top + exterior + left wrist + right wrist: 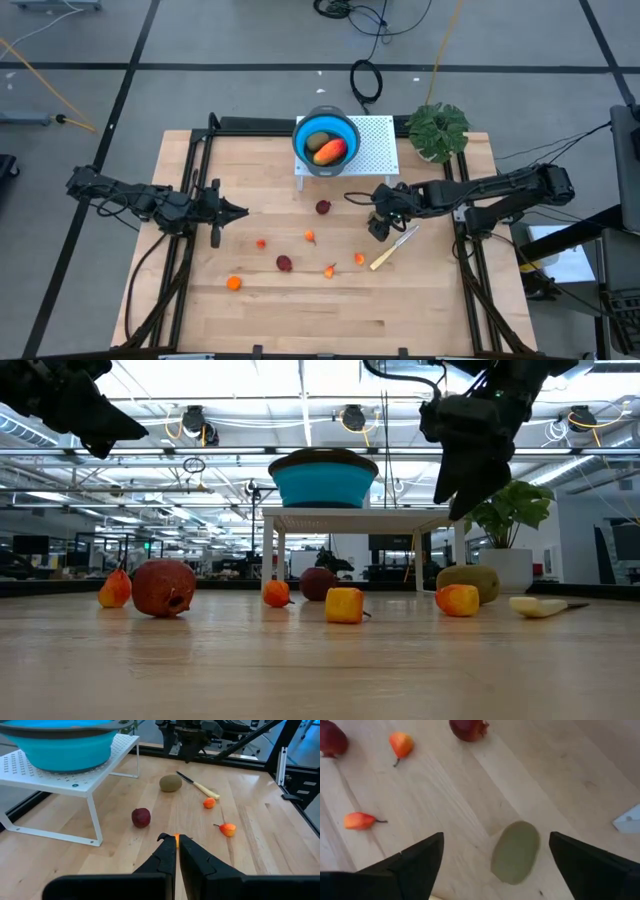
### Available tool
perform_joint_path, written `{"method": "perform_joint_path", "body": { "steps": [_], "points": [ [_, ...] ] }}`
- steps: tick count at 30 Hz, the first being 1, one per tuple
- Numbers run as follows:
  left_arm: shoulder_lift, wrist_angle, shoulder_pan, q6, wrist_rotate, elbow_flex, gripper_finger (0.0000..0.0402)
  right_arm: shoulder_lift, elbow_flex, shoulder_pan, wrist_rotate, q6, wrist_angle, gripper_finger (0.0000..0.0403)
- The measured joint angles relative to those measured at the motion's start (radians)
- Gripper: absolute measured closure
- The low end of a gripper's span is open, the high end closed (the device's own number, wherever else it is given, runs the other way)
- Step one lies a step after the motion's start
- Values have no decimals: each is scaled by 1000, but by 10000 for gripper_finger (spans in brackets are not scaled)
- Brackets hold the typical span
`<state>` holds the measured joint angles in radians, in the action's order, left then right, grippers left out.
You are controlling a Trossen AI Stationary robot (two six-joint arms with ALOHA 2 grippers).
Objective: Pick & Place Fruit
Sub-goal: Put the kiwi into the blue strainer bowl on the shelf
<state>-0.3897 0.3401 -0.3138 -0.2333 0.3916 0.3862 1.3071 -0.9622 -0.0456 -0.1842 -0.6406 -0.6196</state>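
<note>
The right hand [379, 228], right of centre in the overhead frame, hangs wide open above a brownish-green oval fruit [516, 851] lying loose on the tabletop [300, 310]. The left hand [238, 211] waits closed at centre left. Two fruits sit in the blue bowl [326, 147] at top centre; roughly eight remain scattered, so most picking seems left.

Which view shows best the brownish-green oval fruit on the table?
The right wrist view: the brownish-green oval fruit lies uncovered between open fingers. Left wrist and low views show it far; the high view hides it under the right gripper.
</note>
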Motion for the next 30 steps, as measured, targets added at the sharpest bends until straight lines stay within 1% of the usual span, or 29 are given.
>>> {"method": "perform_joint_path", "body": {
  "steps": [5, 11, 16, 24, 30],
  "points": [
    [0, 0, 0, 0, 0, 0, 382, 0, 5, -2, 2, -3, 15, 29],
    [0, 0, 0, -4, 0, 0, 382, 0, 5, -2, 2, -2, 16, 28],
    [0, 0, 0, -5, 0, 0, 382, 0, 5, -2, -4, -2, -20, 28],
    [0, 0, 0, -6, 0, 0, 382, 0, 12, 0, -107, -1, -37, 28],
    [0, 0, 0, -6, 0, 0, 382, 0, 85, 0, -102, -27, -12, 28]
  ]
}}
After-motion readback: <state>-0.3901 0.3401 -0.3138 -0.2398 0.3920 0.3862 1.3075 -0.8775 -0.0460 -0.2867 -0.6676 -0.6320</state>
